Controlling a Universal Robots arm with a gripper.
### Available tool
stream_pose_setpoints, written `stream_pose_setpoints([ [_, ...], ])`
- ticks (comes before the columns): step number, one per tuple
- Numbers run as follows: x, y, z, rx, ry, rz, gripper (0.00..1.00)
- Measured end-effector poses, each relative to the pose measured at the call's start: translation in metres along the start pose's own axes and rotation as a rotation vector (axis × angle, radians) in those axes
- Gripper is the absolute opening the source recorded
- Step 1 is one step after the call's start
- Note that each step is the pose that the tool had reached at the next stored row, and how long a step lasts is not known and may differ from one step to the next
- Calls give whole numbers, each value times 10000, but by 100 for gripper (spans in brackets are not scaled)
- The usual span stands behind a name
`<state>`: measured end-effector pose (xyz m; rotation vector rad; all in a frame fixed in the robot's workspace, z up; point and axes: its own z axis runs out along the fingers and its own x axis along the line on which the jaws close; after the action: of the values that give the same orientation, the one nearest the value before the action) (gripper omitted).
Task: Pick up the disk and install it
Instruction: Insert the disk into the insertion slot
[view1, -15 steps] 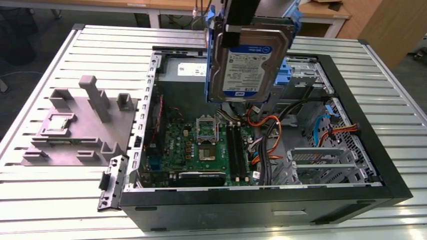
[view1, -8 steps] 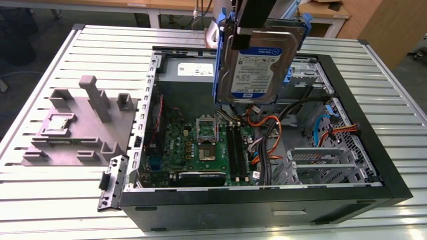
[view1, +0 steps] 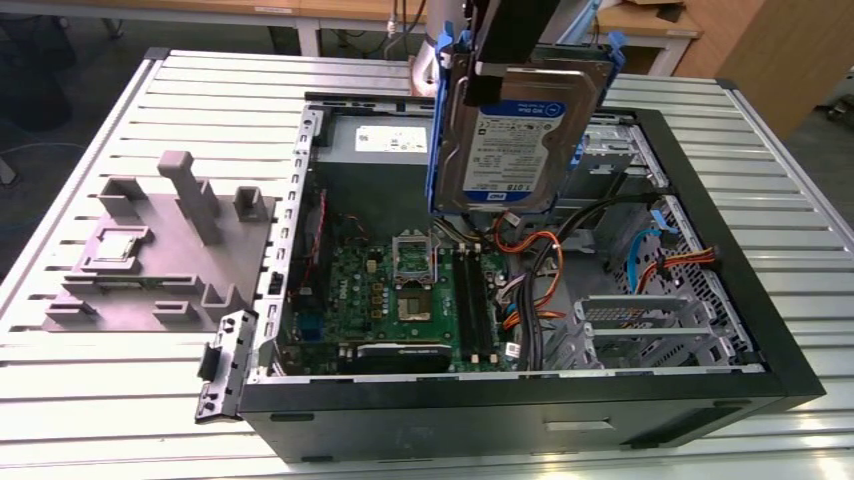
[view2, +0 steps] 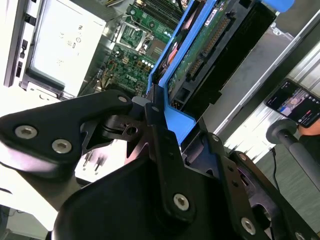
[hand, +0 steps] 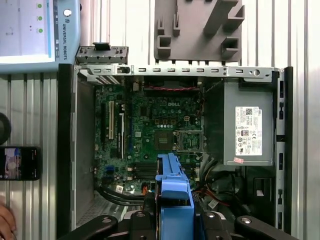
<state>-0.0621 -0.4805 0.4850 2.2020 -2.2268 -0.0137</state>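
Pick-up looks done: the claw (view2: 155, 120) is clamped on the disk (view1: 514, 130), which hangs upright in the upper middle of the exterior view, above the open computer case (view1: 781, 360). Installing remains; it sits in no bay yet

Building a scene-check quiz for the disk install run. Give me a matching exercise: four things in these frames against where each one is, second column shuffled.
Things
1. disk
2. grey fixture
3. power supply
4. motherboard

Places
A. green, flat on the floor of the open case
B. gripped by the hand, hanging roughly upright above the case
C. on the slatted table, at the exterior view's left of the case
D. silver box with a white label, against a case wall

Pairs: 1-B, 2-C, 3-D, 4-A
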Motion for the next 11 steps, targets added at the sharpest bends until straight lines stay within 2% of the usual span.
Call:
stream_pose_setpoints([
  [11,20,-7,4,0,1,-2,36],
])
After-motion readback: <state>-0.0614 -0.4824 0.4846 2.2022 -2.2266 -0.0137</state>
